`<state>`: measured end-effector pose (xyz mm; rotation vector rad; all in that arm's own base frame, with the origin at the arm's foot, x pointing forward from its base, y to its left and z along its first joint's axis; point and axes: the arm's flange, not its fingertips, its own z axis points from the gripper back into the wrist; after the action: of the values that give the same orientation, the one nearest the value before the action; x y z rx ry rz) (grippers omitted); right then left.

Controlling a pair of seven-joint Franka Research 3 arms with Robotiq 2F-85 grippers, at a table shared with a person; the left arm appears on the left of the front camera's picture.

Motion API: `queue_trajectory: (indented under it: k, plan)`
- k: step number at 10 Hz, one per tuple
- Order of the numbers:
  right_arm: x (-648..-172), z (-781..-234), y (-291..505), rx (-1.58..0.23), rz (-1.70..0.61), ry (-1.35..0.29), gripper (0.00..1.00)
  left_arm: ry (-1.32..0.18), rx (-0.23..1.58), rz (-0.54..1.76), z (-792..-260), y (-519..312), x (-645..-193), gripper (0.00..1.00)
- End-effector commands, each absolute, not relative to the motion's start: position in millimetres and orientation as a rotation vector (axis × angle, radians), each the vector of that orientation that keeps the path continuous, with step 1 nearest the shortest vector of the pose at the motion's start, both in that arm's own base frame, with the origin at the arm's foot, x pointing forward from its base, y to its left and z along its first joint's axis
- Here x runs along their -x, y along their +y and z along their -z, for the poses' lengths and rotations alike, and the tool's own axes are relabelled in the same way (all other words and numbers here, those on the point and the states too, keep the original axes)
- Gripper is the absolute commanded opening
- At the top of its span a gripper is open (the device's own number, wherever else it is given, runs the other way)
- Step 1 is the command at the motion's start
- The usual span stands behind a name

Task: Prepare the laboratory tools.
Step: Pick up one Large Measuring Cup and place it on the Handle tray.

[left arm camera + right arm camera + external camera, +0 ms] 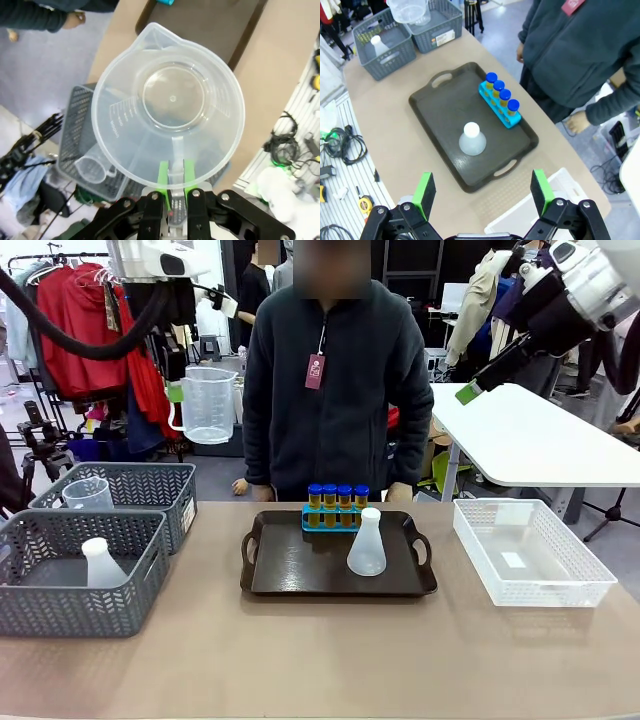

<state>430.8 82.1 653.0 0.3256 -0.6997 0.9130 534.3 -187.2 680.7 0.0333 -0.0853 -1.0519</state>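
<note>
Clear plastic, the beaker point(167, 107) hangs pinched by its handle in my left end effector point(176, 186) high above the baskets point(85, 570), while my right end effector point(485, 192), spread wide, looks down on the flask point(472, 139) and rack point(499, 104) of tubes point(502, 93) on the tray point(440, 117).

Tan table point(300, 660), black tray point(300, 575), baskets (two grey point(60, 590), one white point(530, 560))
</note>
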Motion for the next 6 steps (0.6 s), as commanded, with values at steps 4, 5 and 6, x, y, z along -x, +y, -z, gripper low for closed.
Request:
queue_trajectory:
  k: [4, 5, 6]
  plan:
    - [-431, -654, 81, -0.334, -0.914, -0.704, 1.00, -0.102, -0.058, 1.208, -637, -256, -577, 0.00]
    - [-431, -654, 81, -0.334, -0.914, -0.704, 1.00, -0.116, -0.092, 1.231, -631, -267, -586, 0.00]
    - [-431, -654, 81, -0.334, -0.914, -0.704, 1.00, -0.116, -0.098, 1.259, -620, -282, -589, 0.00]
